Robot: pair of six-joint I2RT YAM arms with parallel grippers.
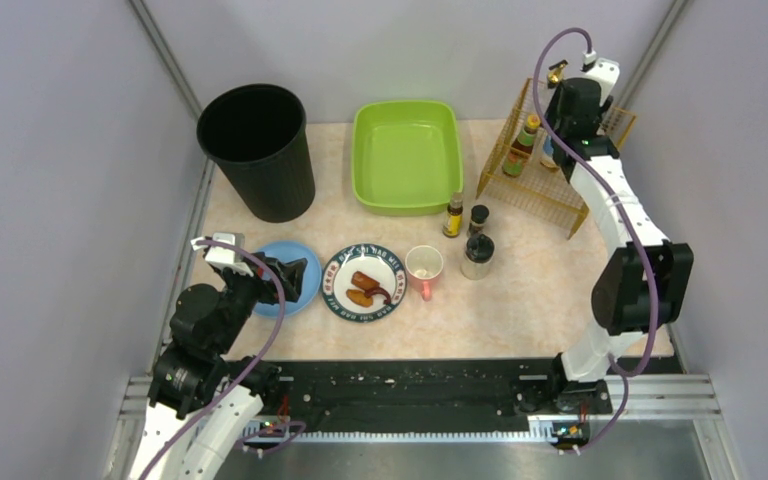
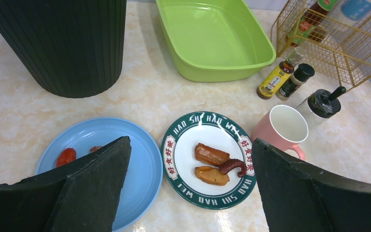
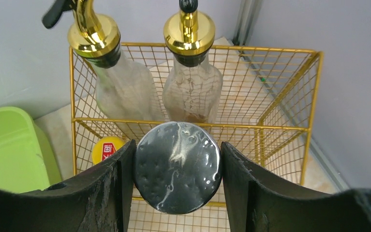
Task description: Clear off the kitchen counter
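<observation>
From the top external camera, locate the large flat beige, faintly speckled stone-look worktop [image 1: 520,300] under every item, bounded by grey walls. Find at the rear a black ribbed round bin [image 1: 258,150], a lime-green rectangular plastic tub [image 1: 406,150] and a gold wire rack [image 1: 540,195]. Nearer, find in a row a round blue plate [image 1: 275,250], a white plate with a green lettered rim [image 1: 364,250] and a pink mug [image 1: 424,268], with three small condiment bottles [image 1: 453,216] just behind the mug. Note the left jaws high over the blue plate and the right jaws up at the rack. From the left wrist camera, confirm the left jaws spread wide, gripping nothing, flanking the white plate with brown food pieces [image 2: 211,154] on it. Note red scraps [image 2: 66,156] on the blue plate. From the right wrist camera, confirm the right jaws clamped on a round, dimpled silver-grey lid [image 3: 178,166], touching it on both sides at the rack's near wire, with two clear glass bottles with gold pourers [image 3: 192,92] standing inside behind it.
</observation>
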